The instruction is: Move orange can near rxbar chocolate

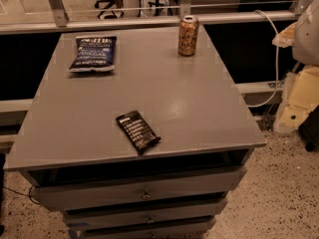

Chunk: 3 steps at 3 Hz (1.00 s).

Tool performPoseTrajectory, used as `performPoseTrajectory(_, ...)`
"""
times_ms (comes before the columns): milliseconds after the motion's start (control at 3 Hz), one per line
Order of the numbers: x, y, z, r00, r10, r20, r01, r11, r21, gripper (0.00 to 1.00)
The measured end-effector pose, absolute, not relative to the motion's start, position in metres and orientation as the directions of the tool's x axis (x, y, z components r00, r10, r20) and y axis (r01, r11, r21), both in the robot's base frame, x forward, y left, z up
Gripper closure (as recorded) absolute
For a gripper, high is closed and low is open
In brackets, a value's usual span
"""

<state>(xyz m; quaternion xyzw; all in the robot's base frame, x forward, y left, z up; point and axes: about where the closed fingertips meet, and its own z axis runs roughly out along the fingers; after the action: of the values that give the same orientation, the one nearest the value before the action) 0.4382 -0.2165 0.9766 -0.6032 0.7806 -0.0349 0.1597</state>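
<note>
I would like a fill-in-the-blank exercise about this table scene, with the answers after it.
1. The gripper is partly in view; the can stands ___, not on its side.
2. The can is at the table's far ___ corner.
3. The chip bag lies at the far ___ corner.
4. The rxbar lies near the table's ___ edge.
Missing words: upright; right; left; front.
</note>
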Motion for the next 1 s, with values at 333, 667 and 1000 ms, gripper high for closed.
performPoseTrajectory(333, 0.442, -0.216, 0.977, -0.22, -0.95, -0.223, -0.926, 0.275, -0.26, 0.0)
performPoseTrajectory(667, 0.468, -0.216, 0.959, -0.225, -0.929, -0.293, -0.916, 0.304, -0.261, 0.0)
performPoseTrajectory(1000, 0.537, -0.203, 0.937, -0.235, -0.868, -0.436, -0.886, 0.376, -0.271, 0.0)
